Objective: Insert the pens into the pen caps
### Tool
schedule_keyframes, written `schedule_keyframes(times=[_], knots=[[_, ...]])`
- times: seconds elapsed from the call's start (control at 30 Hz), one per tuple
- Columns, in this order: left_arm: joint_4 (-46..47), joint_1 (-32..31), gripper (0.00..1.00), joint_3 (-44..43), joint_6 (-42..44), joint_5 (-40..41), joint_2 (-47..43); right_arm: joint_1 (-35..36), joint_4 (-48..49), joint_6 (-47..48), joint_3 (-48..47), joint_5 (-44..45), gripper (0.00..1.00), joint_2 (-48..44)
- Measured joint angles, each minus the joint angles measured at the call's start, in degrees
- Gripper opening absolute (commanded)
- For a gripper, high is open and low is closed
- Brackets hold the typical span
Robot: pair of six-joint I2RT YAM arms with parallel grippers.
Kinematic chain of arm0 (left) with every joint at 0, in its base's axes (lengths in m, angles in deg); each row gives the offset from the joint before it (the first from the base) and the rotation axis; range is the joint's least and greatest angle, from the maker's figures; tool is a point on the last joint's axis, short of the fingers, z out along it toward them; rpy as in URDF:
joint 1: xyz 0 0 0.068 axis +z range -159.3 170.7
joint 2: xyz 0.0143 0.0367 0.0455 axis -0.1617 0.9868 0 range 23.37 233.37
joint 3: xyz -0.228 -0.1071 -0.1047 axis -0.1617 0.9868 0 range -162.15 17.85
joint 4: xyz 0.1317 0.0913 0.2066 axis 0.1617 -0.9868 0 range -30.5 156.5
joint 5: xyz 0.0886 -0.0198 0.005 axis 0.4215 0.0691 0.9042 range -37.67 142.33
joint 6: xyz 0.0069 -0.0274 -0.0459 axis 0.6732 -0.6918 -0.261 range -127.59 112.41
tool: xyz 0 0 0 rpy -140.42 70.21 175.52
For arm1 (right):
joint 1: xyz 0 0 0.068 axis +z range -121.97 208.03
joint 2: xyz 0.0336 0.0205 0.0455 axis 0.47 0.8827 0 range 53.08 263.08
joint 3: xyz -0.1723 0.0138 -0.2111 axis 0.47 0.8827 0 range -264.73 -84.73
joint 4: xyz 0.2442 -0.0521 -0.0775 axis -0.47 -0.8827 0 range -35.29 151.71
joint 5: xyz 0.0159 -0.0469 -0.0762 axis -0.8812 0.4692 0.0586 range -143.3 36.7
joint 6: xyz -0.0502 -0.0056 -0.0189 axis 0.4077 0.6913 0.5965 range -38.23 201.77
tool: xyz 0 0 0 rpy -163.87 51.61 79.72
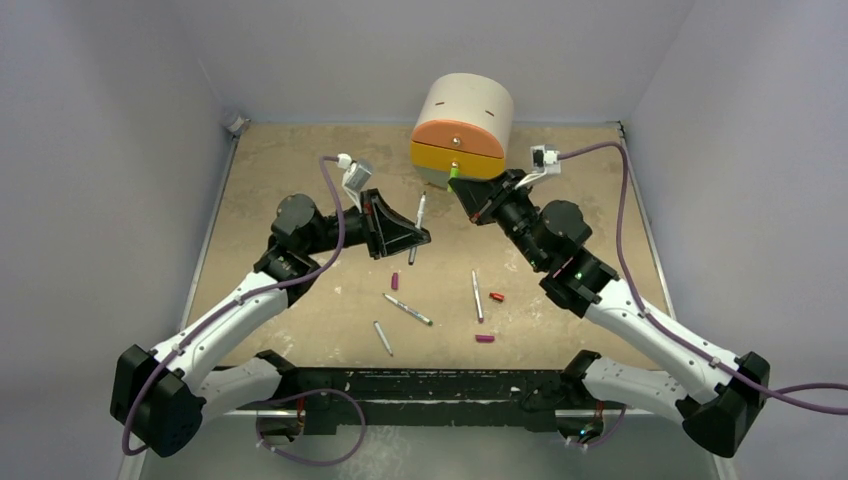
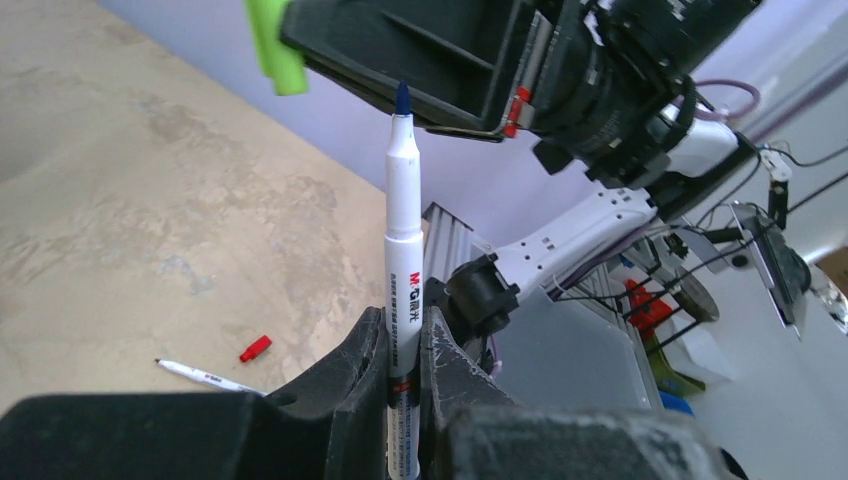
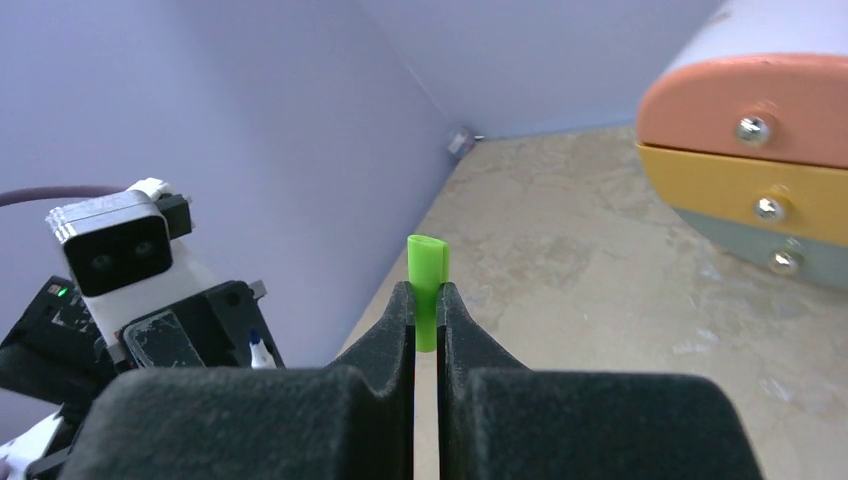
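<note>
Top external shows no pen capped yet. Three loose pens [image 1: 408,310] lie on the table [image 1: 290,160] near the arms, with a red cap [image 1: 497,297] and two magenta caps [image 1: 395,281] scattered among them. The first pairing is under way. In the left wrist view the left gripper [image 2: 403,335] is clamped on a blue-tipped pen [image 2: 404,220], held upright with its bare tip pointing up. In the right wrist view the right gripper [image 3: 426,300] pinches the green cap [image 3: 428,265], part of which sticks out above the fingertips. Pen tip and cap are near each other but apart and offset sideways, in front of the toy drawer unit [image 1: 462,130]. Aligning and pushing them together remains, then three more pens.
</note>
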Motion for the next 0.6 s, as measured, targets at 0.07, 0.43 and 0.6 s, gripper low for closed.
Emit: schedule_keyframes(times=[0.07,0.43,0.6], knots=[[1.1,-0.9,0.0,0.0,0.0,-0.7,-0.4,0.0,2.8,1.4,0.0,-2.2,0.0,0.7],[0.4,-1.4,0.0,0.0,1.2,-1.1,-0.5,0.0,13.9,2.9,-0.2,-11.2,0.0,3.8],[0.0,-1.4,0.0,0.0,1.7,-0.9,-0.4,0.2,15.9,2.3,-0.2,-13.7,0.0,4.8]])
